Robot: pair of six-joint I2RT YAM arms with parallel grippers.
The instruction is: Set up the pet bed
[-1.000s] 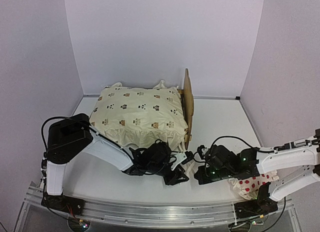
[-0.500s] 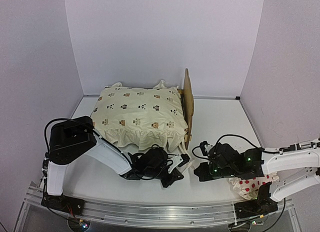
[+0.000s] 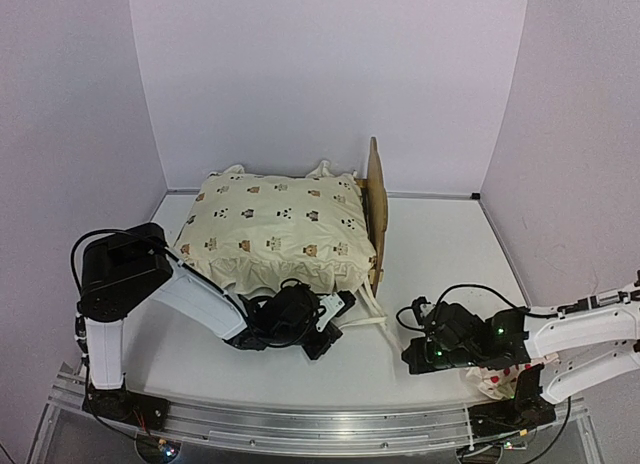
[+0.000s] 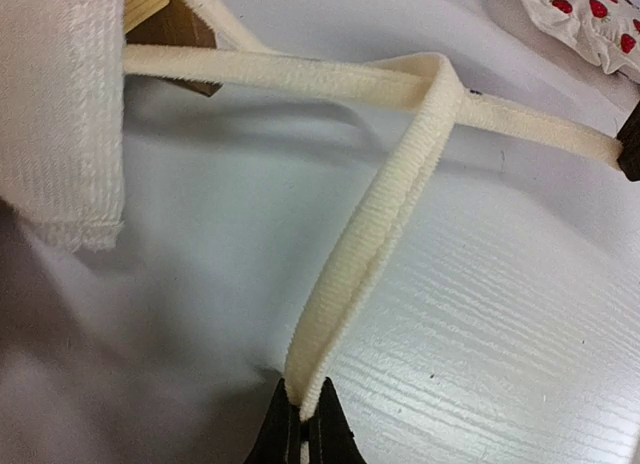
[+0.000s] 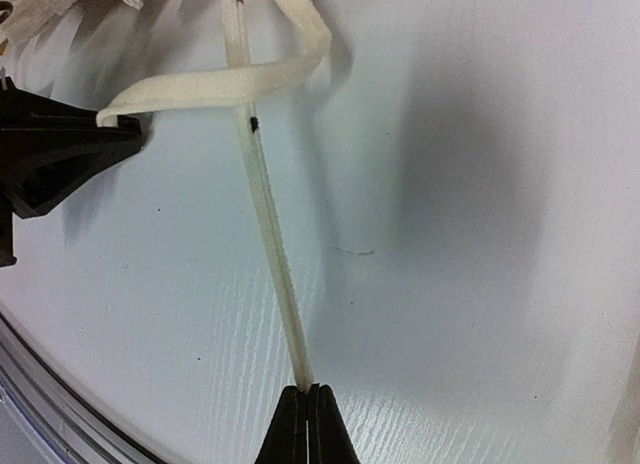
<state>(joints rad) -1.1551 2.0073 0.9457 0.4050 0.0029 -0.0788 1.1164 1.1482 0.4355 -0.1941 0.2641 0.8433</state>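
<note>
2 cream ties [image 4: 385, 199] now cross near the table's [image 3: 450, 264] front edge: your left gripper [image 4: 303, 419] just clamped one, your right gripper [image 5: 308, 394] stays pinched on the other, so knotting the cover [image 3: 280, 229] to the pet bed [image 3: 376, 194] can start.

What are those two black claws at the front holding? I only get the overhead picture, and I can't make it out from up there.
Observer: The left wrist camera shows the left gripper shut on a flat cream tie.
Visitor: And the other claw?
Observer: In its own wrist view, the right gripper is shut on a second tie, which is stretched straight.
Visitor: Are the two ties apart?
Observer: No, they cross. The left-held one seems to pass over the right-held one.
</note>
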